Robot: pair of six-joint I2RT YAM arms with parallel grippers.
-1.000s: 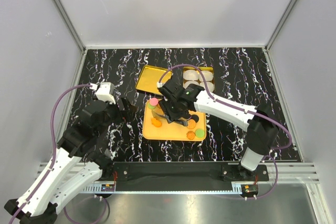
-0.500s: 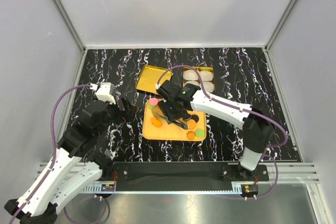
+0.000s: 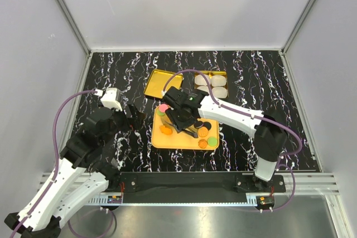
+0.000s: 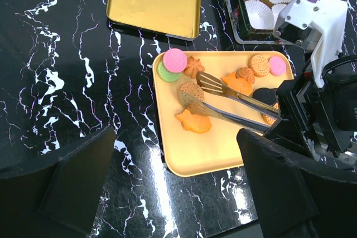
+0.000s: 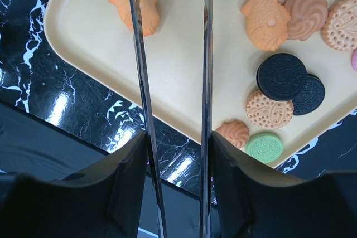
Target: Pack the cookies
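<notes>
Steel tongs [image 5: 139,82] sit clamped in my right claw [image 5: 177,160], its fingers pinched narrow on the two handles. Out past that claw the tong tips lie either side of a round tan cookie [image 4: 191,92] on the yellow tray [image 4: 195,157], the other cookies [image 4: 237,85] scattered close around. My left claw [image 4: 175,157] hangs wide apart, holding nothing, the tray ahead of it.

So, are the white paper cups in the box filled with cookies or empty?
Empty, where visible. The left wrist view shows only white pleated paper inside the paper cups; the cookies lie on the yellow tray.
</notes>
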